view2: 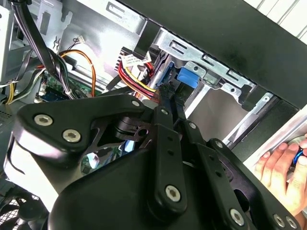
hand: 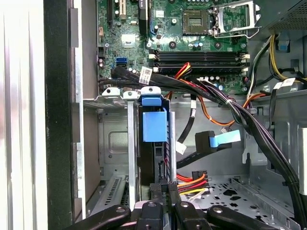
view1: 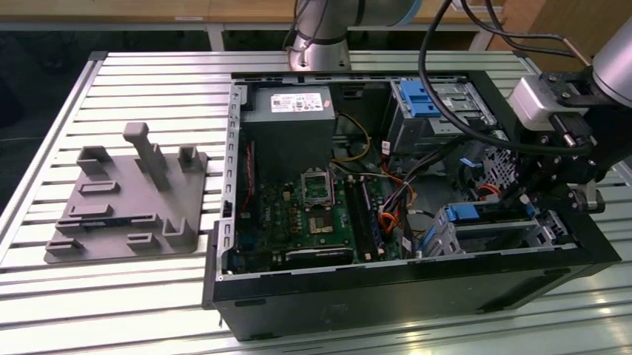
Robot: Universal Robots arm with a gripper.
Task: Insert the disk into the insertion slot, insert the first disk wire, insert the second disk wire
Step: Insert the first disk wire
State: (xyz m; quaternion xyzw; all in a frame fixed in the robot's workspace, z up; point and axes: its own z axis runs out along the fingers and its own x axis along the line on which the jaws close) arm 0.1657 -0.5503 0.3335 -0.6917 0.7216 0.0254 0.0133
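Note:
The disk (view1: 489, 214), grey in a bright blue carrier, sits inside the insertion slot (view1: 505, 235) at the case's near corner on the exterior view's right. In the first wrist view the disk (hand: 154, 125) stands edge-on between the slot's silver walls (hand: 115, 143). My gripper (hand: 164, 190) is at the disk's rear edge, fingers pinched on the black plug of the first disk wire (hand: 192, 181), a red, yellow and orange bundle. The second wrist view shows the gripper (view2: 171, 94) beside that bundle (view2: 136, 76) and the blue carrier (view2: 188, 77). The second disk wire (hand: 218, 140), dark with a blue plug, hangs loose beside the disk.
The motherboard (hand: 192, 43) and thick black cable looms (hand: 249, 120) lie close to the bay. A taller silver cage with a blue latch (view1: 425, 100) stands at the back. A grey fixture plate (view1: 129, 200) rests on the table. A person's hand (view2: 278, 165) is outside the case wall.

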